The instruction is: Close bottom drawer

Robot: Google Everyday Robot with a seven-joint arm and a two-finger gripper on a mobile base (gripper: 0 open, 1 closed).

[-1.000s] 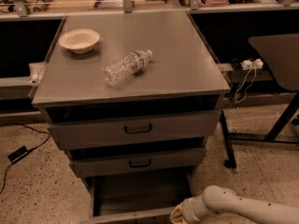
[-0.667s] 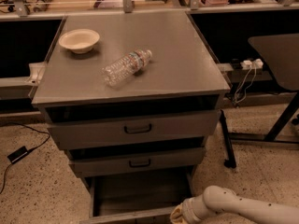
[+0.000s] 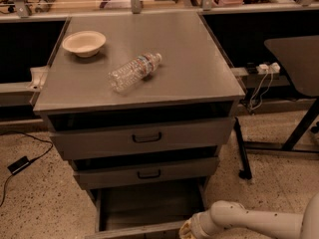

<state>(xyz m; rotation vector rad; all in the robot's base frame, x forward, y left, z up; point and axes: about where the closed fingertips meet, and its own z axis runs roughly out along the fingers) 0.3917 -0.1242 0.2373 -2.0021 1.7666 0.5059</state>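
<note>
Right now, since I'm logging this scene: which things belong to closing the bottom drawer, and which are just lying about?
Job in hand:
bottom drawer, pulled open
gripper, low at its front right corner

Lying about:
bowl and water bottle on the cabinet top
small black box on the floor

I see my gripper (image 3: 188,230) low down, just by the front edge of the bottom drawer (image 3: 149,203). The drawer looks like dull grey metal, smooth inside. The arm (image 3: 249,223) behind the gripper is smooth cream plastic with a soft shine. Well above the gripper, the cabinet top (image 3: 189,68) is flat, matt grey metal. On it lie a clear, shiny plastic bottle (image 3: 133,72) and a pale matt bowl (image 3: 83,42). The floor (image 3: 45,203) is speckled like stone.
</note>
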